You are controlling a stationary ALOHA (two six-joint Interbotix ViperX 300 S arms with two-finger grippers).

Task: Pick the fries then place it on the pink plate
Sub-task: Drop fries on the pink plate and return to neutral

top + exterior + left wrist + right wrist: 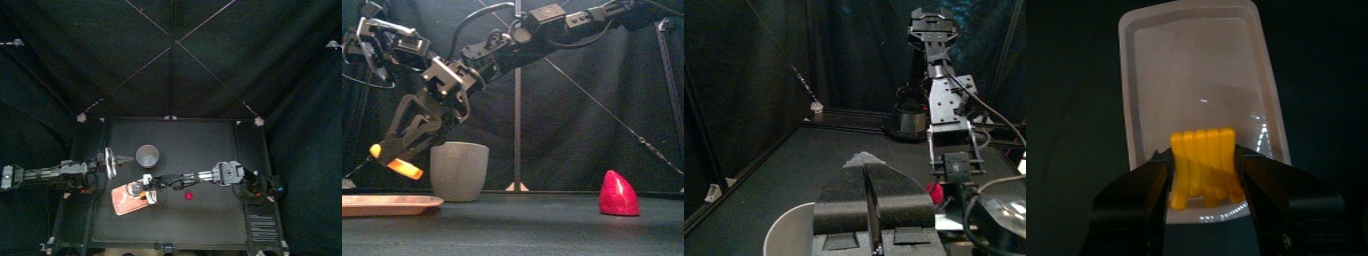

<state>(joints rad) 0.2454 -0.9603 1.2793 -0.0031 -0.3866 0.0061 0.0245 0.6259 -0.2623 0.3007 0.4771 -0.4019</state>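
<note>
The left gripper (871,192) rests at the table's left, jaws pressed together. The tray (382,206) lies front left. Above it, not touching, hang the fries (398,166), pinched in the right gripper (1205,165). Behind stands the cup (460,171), and a red toy (619,194) sits well to the right. Released from this height, the fries might bounce or slide over the tray's shallow rim

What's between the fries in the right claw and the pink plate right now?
Nothing: the front view shows only a bare gap between the fries and the pink plate below. The right claw holds them above it.
</note>
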